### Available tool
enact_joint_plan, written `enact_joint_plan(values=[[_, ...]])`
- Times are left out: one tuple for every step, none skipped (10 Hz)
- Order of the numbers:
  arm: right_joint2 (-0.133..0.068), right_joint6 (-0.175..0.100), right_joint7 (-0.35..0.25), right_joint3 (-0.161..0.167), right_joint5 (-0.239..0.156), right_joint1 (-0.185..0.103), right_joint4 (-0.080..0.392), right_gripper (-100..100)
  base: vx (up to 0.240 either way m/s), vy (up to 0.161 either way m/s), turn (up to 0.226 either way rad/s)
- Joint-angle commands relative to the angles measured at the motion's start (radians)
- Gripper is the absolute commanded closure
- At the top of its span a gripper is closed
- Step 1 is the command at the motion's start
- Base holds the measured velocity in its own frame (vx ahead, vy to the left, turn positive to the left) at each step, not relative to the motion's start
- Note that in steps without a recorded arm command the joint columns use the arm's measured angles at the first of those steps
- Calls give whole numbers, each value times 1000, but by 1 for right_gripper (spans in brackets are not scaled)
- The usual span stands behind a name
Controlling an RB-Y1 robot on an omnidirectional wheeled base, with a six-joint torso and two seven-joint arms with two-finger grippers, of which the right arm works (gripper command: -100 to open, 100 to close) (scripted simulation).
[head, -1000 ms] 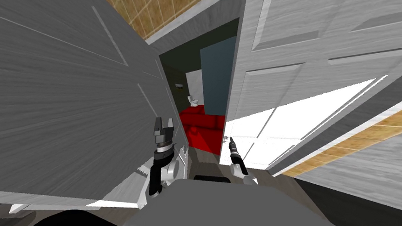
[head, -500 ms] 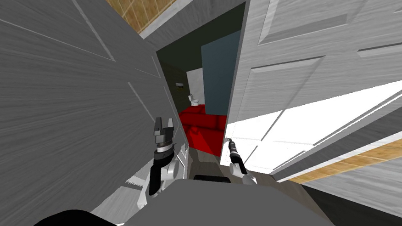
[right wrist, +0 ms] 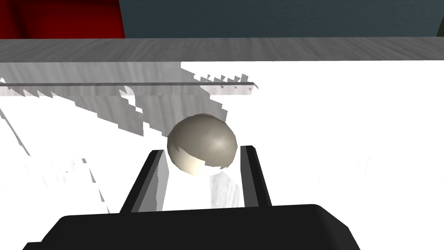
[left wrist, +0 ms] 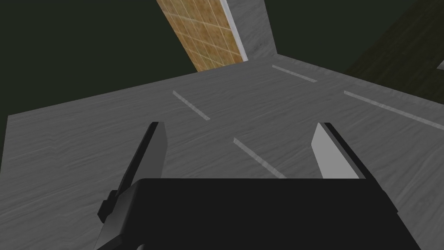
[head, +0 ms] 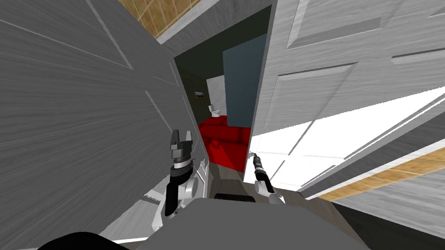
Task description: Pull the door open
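Note:
The pale panelled door (head: 364,66) stands ajar on my right, its lower part lit bright white. Its round grey-beige knob (right wrist: 202,144) sits between my right gripper's (right wrist: 203,152) fingers, which press its two sides. In the head view the right gripper (head: 253,153) reaches the door's free edge low down. My left gripper (head: 180,135) is raised beside a grey panelled surface (head: 63,121) on the left. In the left wrist view that gripper (left wrist: 238,126) is open, with nothing between its fingers and the grey panel (left wrist: 217,108) beyond them.
Through the narrow gap ahead I see red furniture (head: 225,141), a white toilet (head: 213,111) and a blue-grey panel (head: 243,83). Brown tiles (head: 164,9) show past the top of the frame. The two grey panels leave little room either side.
My head view shifted a little a second ago, then shifted slightly back. The right gripper's fingers have come in onto the knob. Both arms keep their places.

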Motion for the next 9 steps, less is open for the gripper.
enact_joint_plan(values=[[-14,-2,-22,0,9,12,-1,100,-208,-6,-4],[-26,-5,-42,1,18,15,0,100,-181,-24,5],[-39,-10,-64,3,29,19,2,100,-184,-12,29],[-47,-12,-77,4,35,21,3,100,-192,11,31],[-62,-17,-103,6,47,25,5,100,-171,12,73],[-70,-20,-117,7,54,28,6,100,-144,-19,64],[-78,-22,-132,8,60,30,7,100,-103,-23,70],[-86,-25,-146,9,67,33,8,100,-76,-6,82],[-95,-28,-161,11,74,35,9,100,-71,-11,77]])
